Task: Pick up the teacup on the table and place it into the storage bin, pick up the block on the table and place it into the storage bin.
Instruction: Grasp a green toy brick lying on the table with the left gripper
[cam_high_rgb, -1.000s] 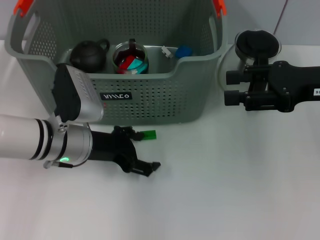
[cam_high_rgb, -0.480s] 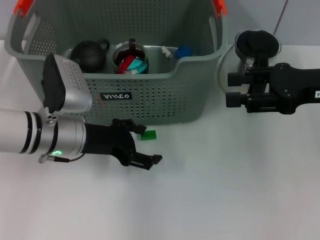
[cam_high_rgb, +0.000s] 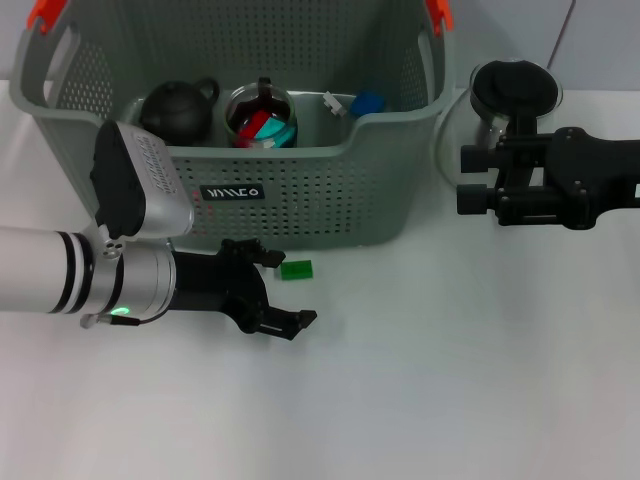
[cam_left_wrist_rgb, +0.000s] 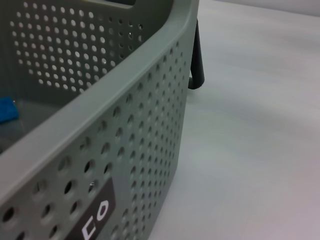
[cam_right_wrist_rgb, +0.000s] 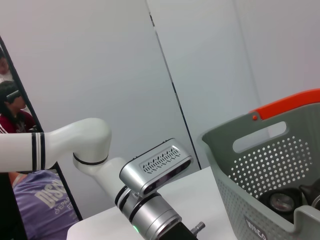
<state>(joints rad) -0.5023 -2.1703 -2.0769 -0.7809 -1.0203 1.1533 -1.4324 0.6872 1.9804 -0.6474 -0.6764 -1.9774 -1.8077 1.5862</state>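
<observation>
The left gripper (cam_high_rgb: 282, 292) lay low on the table (cam_high_rgb: 450, 380), fingers spread and empty — ready to close around the green block (cam_high_rgb: 296, 269) just before the storage bin (cam_high_rgb: 300, 205). The right gripper (cam_high_rgb: 470, 180) waited aside.

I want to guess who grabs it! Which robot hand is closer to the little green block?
Left. The left gripper is open right beside the green block on the table; the right gripper is far off, past the storage bin.
</observation>
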